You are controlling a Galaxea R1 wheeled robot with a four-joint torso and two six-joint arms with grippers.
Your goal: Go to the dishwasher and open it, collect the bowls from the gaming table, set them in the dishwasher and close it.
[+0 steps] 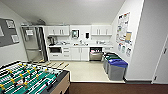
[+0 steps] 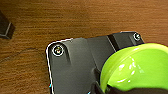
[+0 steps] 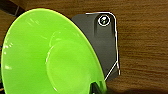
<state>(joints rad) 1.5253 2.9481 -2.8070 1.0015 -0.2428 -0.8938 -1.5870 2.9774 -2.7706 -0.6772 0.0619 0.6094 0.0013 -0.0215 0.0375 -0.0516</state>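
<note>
step in hand: bowls judged already collected; carrying leg toward the dishwasher, seen across the room in the head view.
dishwasher: built into the white counter run at the far wall, steel front; door appears dropped partly open with a dark interior above it, though this is too small to be sure.
left bowl: a yellow-green bowl is seen close at the left wrist, tilted, rim toward the camera; glossy smooth plastic, rounded wall.
left gripper: dark parts are seen at the bowl's lower edge, so the bowl is judged held, but finger closure cannot be told.
right bowl: a bright green bowl is seen large at the right wrist, tilted on edge; wide flared rim, flat round base ring, shiny plastic with highlights.
right gripper: a dark tip is seen at the bowl's rim; grip is judged likely, closure cannot be told.
floor under wrists: brown wood-grain surface, matte.
foosball table: green field, rods with yellow figures, near left in the head view; not the pickup table.
bins: grey bodies, blue and green lids, by the right wall, just beside the route.
next move calls for: a drive over the pale kitchen floor, passing between foosball table and bins, bowls kept steady.
</note>
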